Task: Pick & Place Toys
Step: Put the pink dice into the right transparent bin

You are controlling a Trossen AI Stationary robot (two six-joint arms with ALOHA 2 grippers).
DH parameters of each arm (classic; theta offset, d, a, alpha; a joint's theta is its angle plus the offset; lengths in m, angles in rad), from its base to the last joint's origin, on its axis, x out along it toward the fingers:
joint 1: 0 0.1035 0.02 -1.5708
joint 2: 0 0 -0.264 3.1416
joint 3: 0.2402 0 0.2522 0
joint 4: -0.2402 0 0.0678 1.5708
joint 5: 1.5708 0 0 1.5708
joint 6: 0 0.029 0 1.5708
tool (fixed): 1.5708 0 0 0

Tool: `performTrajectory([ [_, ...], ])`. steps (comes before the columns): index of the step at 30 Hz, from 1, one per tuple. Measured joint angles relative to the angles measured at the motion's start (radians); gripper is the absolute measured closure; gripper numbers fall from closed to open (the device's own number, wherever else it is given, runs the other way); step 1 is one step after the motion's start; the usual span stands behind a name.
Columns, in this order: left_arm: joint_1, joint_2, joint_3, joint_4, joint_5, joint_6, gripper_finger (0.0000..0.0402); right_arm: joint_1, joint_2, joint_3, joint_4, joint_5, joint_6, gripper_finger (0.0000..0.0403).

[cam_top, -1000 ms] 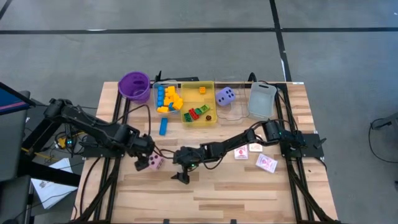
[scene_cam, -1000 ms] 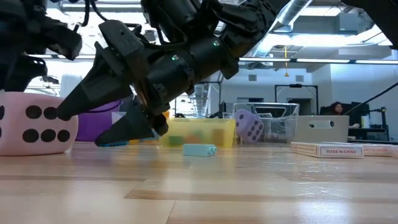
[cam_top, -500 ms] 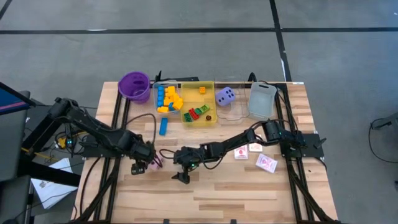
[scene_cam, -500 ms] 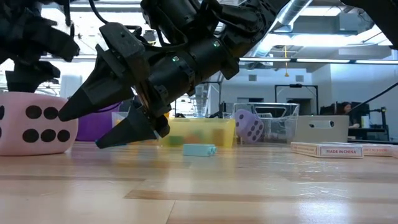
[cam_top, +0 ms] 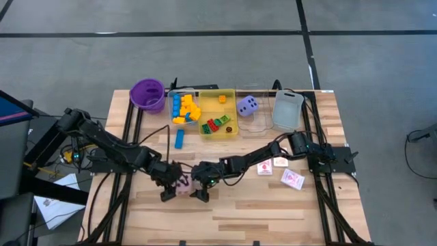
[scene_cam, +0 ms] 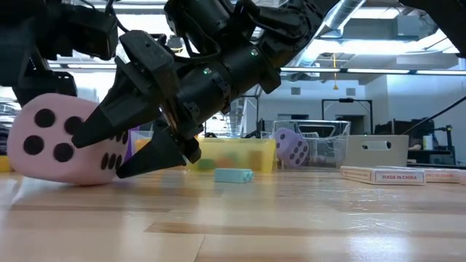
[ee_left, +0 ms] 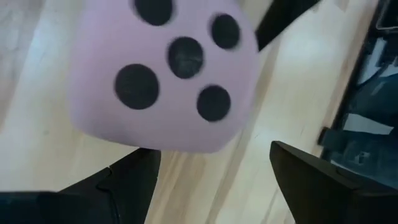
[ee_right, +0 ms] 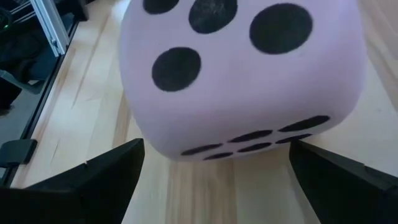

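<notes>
The pink die [cam_top: 181, 186] lies on the table between my two grippers, tilted on a lower edge in the low view [scene_cam: 69, 145]. My left gripper [cam_top: 168, 191] is open at the die's left side, and the die [ee_left: 168, 74] fills the view just ahead of its fingers. My right gripper [cam_top: 199, 192] is open at the die's right side, pointing at it. The die [ee_right: 242, 74] stands between and ahead of its spread fingers [scene_cam: 120, 149]. A loose blue block [cam_top: 179, 139] and red-patterned cards [cam_top: 273, 165] lie on the table. My left gripper comes at the pink die steeply from above, from the table's left. One fingertip [ee_left: 140, 165] lies right at the die's upper edge. I cannot tell whether it touches. My right gripper's fingertips [scene_cam: 80, 135] overlap the die in the low view. I cannot tell whether they touch it.
At the far edge stand a purple cup [cam_top: 147, 94], a clear tray of yellow and blue blocks [cam_top: 171, 109], a yellow tray [cam_top: 235, 116] of blocks, a clear tray holding the purple die [cam_top: 247, 105] and a grey tray [cam_top: 287, 109]. Another card [cam_top: 292, 179] lies right.
My left gripper has gone toward the table's near edge and right, up to my right gripper. The pink die has moved with it toward the right gripper and has tipped from flat on the table to tilted, another face now up.
</notes>
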Motion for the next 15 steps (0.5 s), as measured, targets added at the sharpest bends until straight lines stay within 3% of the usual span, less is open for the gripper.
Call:
performTrajectory([
  [11, 0.0, 0.0, 0.0, 0.003, -0.03, -0.019, 0.0105, -0.012, 0.0, 0.0, -0.003, 0.004, -0.036, 0.001],
  [15, 0.001, 0.0, 0.0, 0.004, -0.045, -0.016, 0.0105, -0.015, 0.0, 0.0, -0.003, 0.079, -0.097, 0.001],
])
